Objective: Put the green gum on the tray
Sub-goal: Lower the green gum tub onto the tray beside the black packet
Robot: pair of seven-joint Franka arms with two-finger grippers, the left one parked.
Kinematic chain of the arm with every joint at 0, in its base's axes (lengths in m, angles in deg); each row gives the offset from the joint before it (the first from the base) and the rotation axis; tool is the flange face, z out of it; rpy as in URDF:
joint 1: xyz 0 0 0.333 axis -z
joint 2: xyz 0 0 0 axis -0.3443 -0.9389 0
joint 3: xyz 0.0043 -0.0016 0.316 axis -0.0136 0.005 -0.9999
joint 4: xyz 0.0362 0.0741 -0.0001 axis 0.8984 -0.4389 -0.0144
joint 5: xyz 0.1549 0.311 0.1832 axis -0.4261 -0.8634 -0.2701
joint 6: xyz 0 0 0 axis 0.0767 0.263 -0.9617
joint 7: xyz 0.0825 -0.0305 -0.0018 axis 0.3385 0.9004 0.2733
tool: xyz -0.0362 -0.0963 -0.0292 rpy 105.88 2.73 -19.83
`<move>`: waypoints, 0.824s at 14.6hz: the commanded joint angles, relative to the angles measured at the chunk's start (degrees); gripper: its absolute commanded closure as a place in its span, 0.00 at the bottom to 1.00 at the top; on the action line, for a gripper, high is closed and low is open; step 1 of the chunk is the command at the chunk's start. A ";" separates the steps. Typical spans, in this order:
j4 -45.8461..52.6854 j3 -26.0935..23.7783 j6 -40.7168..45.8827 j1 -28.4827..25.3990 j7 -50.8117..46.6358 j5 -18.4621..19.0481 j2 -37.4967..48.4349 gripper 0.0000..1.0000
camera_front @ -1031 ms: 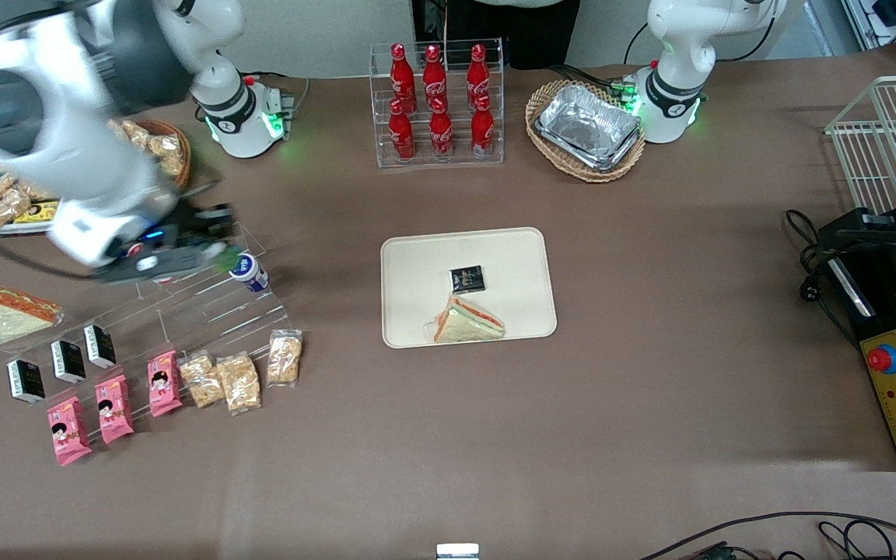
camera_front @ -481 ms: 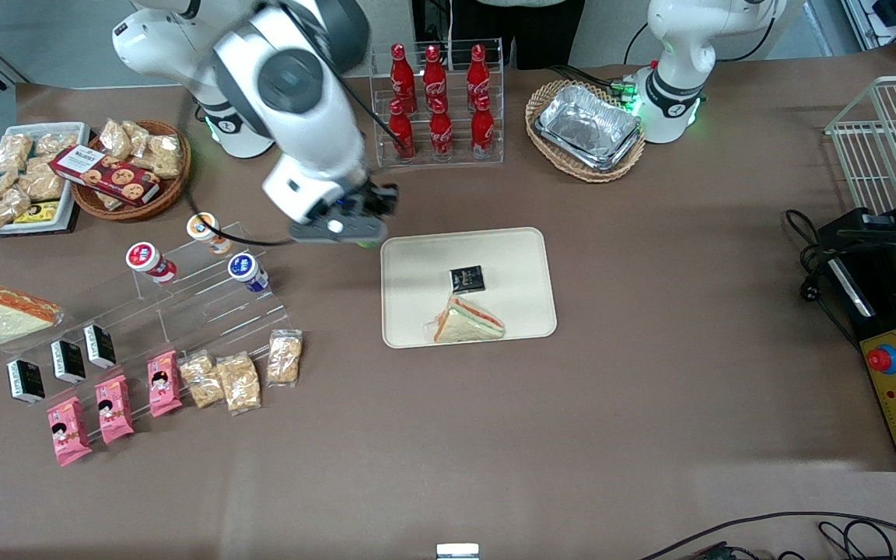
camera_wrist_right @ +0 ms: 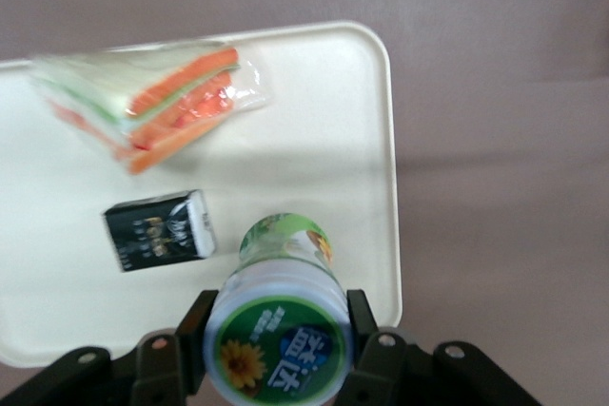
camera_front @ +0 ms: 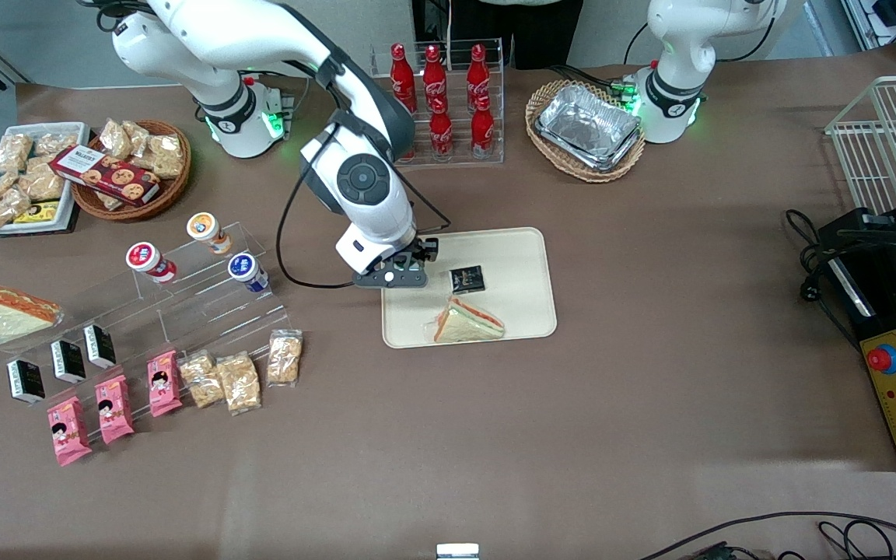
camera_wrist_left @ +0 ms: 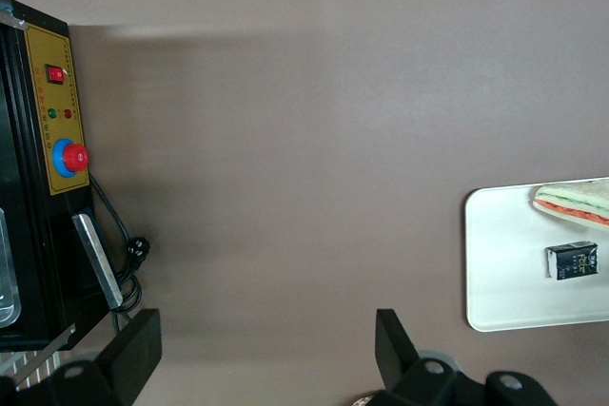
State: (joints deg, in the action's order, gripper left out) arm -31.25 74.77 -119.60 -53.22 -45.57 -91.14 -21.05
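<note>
Two items (sandwich (camera_front: pixel 469 320), black packet (camera_front: pixel 467 278)) occupy the tray (camera_front: pixel 526 257); fingers (camera_wrist_right: pixel 366 335) grip green gum (camera_wrist_right: pixel 279 335) above.

Right arm swung from the clear stepped rack (camera_front: pixel 183 288) over to the tray (camera_front: pixel 522 311); gripper (camera_wrist_right: pixel 276 344), fingers clamped on green gum (camera_wrist_right: pixel 278 330), now above the tray's edge beside the black packet (camera_wrist_right: pixel 160 229).

The green gum (camera_wrist_right: pixel 278 330), sunflower-printed on its green label, hangs in the black end effector (camera_wrist_right: pixel 276 354) above the beige tray (camera_wrist_right: pixel 314 111) on the brown desk (camera_front: pixel 650 350).
</note>
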 commanded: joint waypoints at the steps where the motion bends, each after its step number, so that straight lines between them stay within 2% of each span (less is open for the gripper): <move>1: -8.84 -0.60 -7.65 -0.32 -1.08 -0.25 2.11 0.91; 5: -16.40 -1.65 -16.26 -0.32 -0.90 -0.25 1.58 0.91; 9: -17.21 -2.62 -17.42 -0.14 -0.64 -0.25 0.35 0.87; 10: -17.21 -2.62 -17.42 -0.14 -0.64 -0.25 0.26 0.77; 12: -17.03 -2.62 -17.42 -0.06 -0.99 -0.51 -0.18 0.01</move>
State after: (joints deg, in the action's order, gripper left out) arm -47.57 72.58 -135.63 -53.51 -45.65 -91.13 -21.10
